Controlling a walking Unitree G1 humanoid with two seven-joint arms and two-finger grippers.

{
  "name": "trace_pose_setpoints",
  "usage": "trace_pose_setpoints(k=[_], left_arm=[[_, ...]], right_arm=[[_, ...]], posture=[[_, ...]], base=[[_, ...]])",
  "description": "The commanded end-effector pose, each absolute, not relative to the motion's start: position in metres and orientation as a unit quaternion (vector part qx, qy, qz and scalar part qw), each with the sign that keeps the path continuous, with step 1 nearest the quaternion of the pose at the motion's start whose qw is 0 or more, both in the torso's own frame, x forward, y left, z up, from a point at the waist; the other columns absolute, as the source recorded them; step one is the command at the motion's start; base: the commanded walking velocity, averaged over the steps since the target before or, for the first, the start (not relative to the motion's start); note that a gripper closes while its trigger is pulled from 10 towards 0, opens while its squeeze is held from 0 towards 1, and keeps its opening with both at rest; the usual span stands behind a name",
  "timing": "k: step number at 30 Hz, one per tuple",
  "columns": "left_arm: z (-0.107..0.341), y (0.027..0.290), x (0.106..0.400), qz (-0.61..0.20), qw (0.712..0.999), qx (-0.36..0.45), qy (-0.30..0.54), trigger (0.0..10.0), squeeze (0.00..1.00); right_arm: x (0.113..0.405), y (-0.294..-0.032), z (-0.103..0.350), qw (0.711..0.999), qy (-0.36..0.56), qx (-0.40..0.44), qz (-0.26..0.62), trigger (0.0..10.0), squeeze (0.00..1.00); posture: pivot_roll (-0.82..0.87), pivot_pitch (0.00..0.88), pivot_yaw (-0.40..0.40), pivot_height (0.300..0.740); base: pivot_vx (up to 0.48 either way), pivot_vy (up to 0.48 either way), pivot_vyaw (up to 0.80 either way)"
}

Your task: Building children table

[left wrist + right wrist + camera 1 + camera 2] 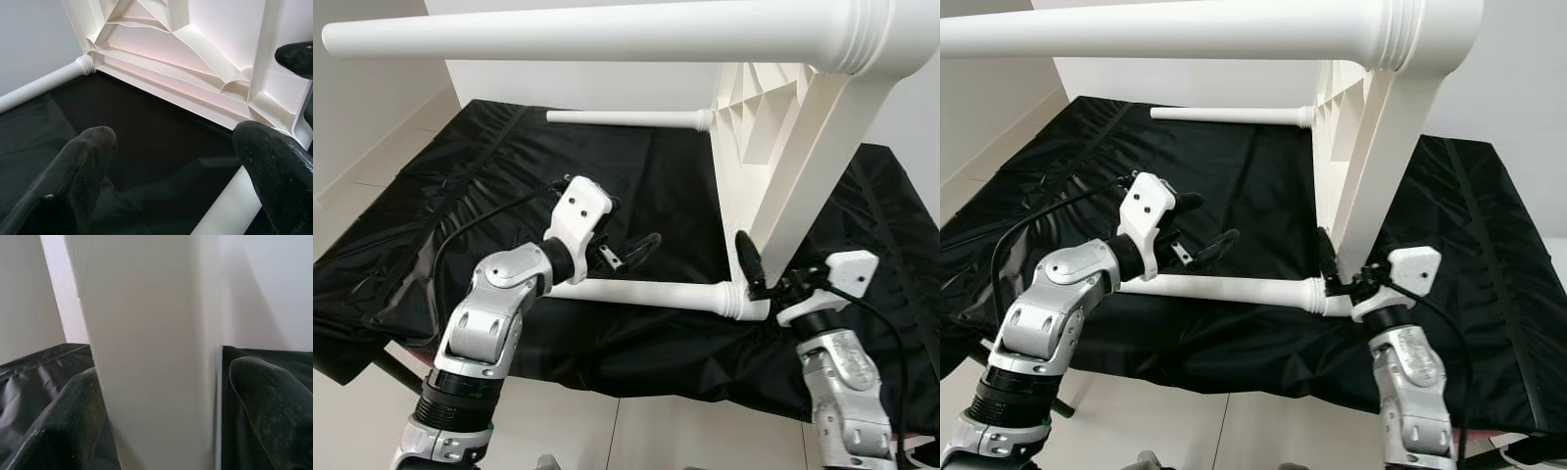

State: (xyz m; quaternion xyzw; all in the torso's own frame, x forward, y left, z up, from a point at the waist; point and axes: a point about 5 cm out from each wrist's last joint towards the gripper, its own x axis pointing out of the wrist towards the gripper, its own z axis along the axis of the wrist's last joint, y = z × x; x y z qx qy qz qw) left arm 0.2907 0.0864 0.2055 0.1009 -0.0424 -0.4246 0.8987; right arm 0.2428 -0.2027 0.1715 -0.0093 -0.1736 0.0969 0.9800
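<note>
- Tabletop of white moulded plastic [773, 127], stood on its edge at the centre right of the head views, ribbed underside facing frame left, resting on a surface draped in black crinkled cloth [460, 186].
- Three white round plastic legs already seated in it: a far leg [626, 117] near mid-frame top, a near leg [646, 292] lying low on the cloth, and an uppermost leg [587, 37] across the top of the frame.
- All three legs run their long axis toward frame left, away from the tabletop.
- Right claw [756, 278], lower right of frame: its black fingers straddle the tabletop's lower edge just by the near leg's ribbed collar. The right wrist view has the white panel between the two fingers [63, 426]; they stand open around it, with a gap to the right finger.
- Left claw [625, 251], centre left: fingers spread apart, holding nothing, poised just above the near leg's mid-length.
- Key relation: the near leg lies directly under the left claw; the left arm is the nearer to the shaft, the right to the joint.
- Judgement: next move is probably a grasp on that leg to turn or seat it.
- No brand, label or writing legible anywhere.
</note>
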Motion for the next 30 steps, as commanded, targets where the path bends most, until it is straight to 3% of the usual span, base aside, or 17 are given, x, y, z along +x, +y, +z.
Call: trace_pose_setpoints(k=[1,17,30], left_arm=[[0.201,0.089,0.294,-0.394,0.913,0.104,-0.038,10.0,0.0],[0.198,0.09,0.3,-0.391,0.913,0.114,-0.034,10.0,0.0],[0.195,0.085,0.3,-0.401,0.909,0.11,-0.033,10.0,0.0]], right_arm=[[0.243,-0.202,0.172,0.978,-0.178,-0.008,0.107,10.0,0.0],[0.224,-0.197,0.175,0.967,-0.206,-0.051,0.141,10.0,0.0],[0.206,-0.193,0.176,0.958,-0.208,-0.014,0.197,10.0,0.0]], posture=[[-0.09,0.006,0.036,0.74],[-0.12,0.006,0.057,0.74],[-0.15,0.012,0.081,0.74]], base=[[0.0,0.0,0.0],[0.0,0.0,0.0],[0.0,0.0,0.0]])
